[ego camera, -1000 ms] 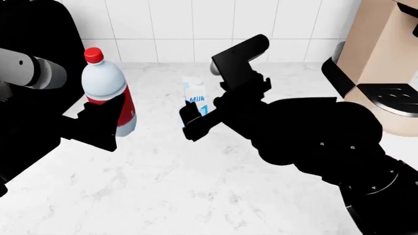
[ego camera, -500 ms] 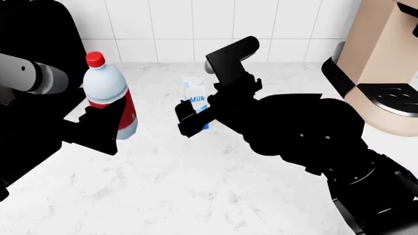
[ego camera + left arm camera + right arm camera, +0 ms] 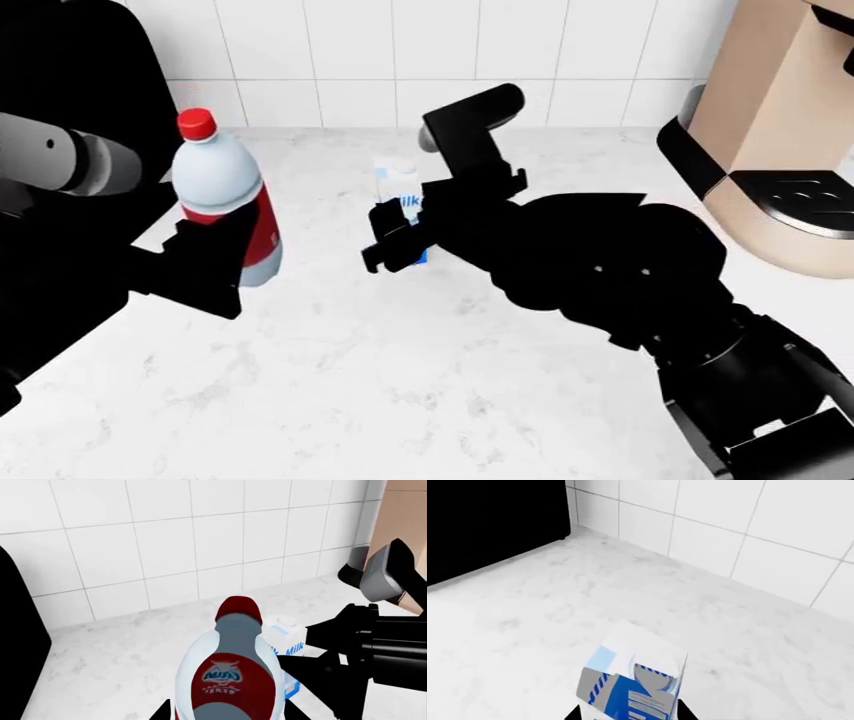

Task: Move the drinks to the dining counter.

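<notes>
The milk carton [image 3: 400,205] stands upright between the right gripper [image 3: 400,235] fingers, not pinched. The left gripper [image 3: 220,250] clamps the upright red-capped bottle [image 3: 224,195] at nine o'clock.

— How was the light?
— Bright, even and diffuse; the white counter [image 3: 400,370] carried only faint, soft shadows.
— Any glare or blur?
— None. Every view rendered sharp to its edges, though the black arms read as flat, detail-less silhouettes.

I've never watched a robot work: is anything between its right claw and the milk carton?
Nothing visible is. The right claw is already at the milk carton, its fingers on either side. The bottle sits off in the left claw.
</notes>
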